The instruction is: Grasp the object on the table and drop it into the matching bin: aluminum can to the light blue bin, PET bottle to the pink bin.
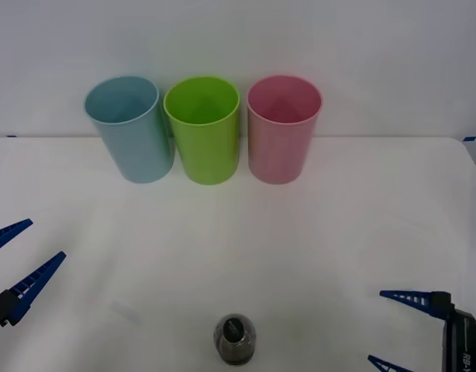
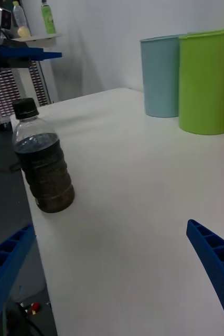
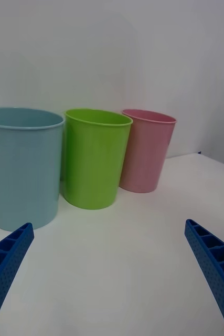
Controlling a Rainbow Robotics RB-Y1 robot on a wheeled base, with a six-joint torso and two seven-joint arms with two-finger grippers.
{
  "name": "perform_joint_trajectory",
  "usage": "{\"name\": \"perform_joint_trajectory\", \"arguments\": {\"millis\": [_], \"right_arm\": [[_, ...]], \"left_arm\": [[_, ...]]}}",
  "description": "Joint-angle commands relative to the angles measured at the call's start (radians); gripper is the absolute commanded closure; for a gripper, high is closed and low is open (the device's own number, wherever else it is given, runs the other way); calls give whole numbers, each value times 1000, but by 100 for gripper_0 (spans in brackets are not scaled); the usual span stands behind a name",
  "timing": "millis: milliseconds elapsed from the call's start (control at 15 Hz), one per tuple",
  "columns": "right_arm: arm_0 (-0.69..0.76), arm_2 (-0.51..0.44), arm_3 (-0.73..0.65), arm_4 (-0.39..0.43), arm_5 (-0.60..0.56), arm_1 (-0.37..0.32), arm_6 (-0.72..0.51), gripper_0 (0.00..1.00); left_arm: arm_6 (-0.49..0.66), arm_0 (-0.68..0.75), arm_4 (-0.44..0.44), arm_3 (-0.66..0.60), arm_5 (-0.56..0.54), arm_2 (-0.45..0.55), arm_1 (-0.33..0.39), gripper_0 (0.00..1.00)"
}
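Because the bottle [image 1: 235, 339] stands upright at the near edge of the table [image 1: 339, 225], between your two arms, the choice of arm comes first. It sits to the left of your right gripper [image 1: 397, 329] and to the right of your left gripper [image 1: 21, 256]. In the front view the right one looks somewhat nearer, and its wrist camera looks across at the bottle, so I would judge that arm the better placed.

The bottle's long axis is vertical, cap up. A sideways approach with the fingers level on either side of the body seems the natural grip.

Both grippers are open, their blue ribbed fingers spread wide and holding nothing. Neither touches the bottle.

The bottle is small, rounded and made of clear plastic, with dark liquid inside, a ridged lower body and a dark round cap [image 2: 24, 108]. Such plastic is probably light and smooth, so it may tip or slide if a finger nudges it before closing.

Well beyond both grippers, at the far side of the table, three tall tapered plastic bins stand close in a row: the light blue bin [image 1: 129, 128], a lime green bin [image 1: 203, 128], and the pink bin [image 1: 283, 128]. The pink one, your target, stands on the right arm's side.
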Motion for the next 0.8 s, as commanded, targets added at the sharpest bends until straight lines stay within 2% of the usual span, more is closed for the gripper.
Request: {"name": "perform_joint_trajectory", "arguments": {"millis": [67, 467, 800], "right_arm": [[-30, 85, 0, 7, 7, -2, 1, 0], [-105, 285, 0, 13, 85, -2, 23, 0], [-173, 430, 0, 16, 170, 3, 87, 0]], "left_arm": [[0, 0, 0, 0, 0, 0, 0, 0], [0, 0, 0, 0, 0, 0, 0, 0], [0, 0, 0, 0, 0, 0, 0, 0]]}}
